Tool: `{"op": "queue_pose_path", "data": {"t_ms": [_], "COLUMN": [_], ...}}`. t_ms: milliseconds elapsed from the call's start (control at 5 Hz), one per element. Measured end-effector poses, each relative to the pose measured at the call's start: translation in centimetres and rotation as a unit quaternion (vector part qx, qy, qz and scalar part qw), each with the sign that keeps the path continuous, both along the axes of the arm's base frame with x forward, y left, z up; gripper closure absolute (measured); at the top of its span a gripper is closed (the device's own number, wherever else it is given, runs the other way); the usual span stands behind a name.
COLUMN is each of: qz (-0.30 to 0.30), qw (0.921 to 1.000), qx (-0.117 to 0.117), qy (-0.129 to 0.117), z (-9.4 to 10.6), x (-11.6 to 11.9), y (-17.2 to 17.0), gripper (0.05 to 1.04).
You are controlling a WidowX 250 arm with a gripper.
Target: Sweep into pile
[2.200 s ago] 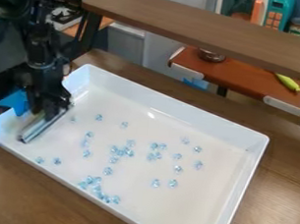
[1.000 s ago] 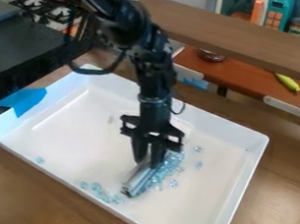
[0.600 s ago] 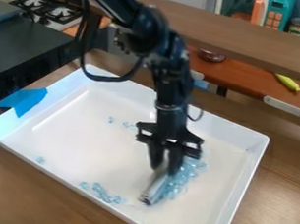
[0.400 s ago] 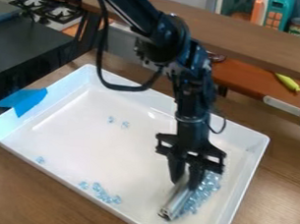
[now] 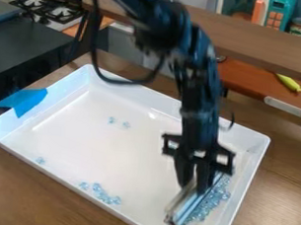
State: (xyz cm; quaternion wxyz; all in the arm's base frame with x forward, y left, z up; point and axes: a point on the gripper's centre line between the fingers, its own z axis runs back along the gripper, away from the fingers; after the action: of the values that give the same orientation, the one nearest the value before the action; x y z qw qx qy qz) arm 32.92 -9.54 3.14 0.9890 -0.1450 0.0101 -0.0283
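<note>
In the right part of the white tray (image 5: 97, 149), the black gripper (image 5: 195, 184) hangs down, shut on a long silvery sweeping bar (image 5: 188, 204) that lies low against the tray floor. A dense band of clear blue beads (image 5: 209, 205) runs along the bar's right side, near the tray's right wall. Several loose beads (image 5: 100, 190) lie near the front wall, with a single bead (image 5: 40, 160) at the front left. Two single beads (image 5: 125, 124) rest toward the back. Part of the band is hidden behind the bar.
Blue tape (image 5: 25, 101) covers part of the tray's left wall. A raised wooden shelf (image 5: 265, 43) crosses behind the arm, with a brown surface (image 5: 249, 76) holding a yellow-green toy (image 5: 289, 83) beyond. A toy stove (image 5: 46, 11) stands at the back left.
The gripper has swept the bar from the tray's left side to its right, gathering many scattered beads beside it. Lately it has shifted slightly further right.
</note>
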Motion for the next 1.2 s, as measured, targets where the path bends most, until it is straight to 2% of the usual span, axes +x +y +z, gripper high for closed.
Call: {"op": "queue_pose_path", "data": {"t_ms": [200,400,600,800,1000,1200], "qz": [0.023,0.027,0.051,0.075,0.091,0.1], "qw": [0.9992,0.9985,0.9977,0.9965,0.9943,0.9916], "qx": [-0.026,-0.041,-0.013,0.009,0.035,0.068], "qy": [-0.02,-0.023,-0.041,-0.037,-0.043,-0.047], "z": [3.8,5.8,6.7,5.5,3.9,2.1], "x": [0.2,-0.6,-0.1,0.8,1.8,2.8], "y": [4.2,7.7,12.9,17.4,20.8,22.6], "gripper": [0.745,0.745,0.745,0.745,0.745,0.745]}}
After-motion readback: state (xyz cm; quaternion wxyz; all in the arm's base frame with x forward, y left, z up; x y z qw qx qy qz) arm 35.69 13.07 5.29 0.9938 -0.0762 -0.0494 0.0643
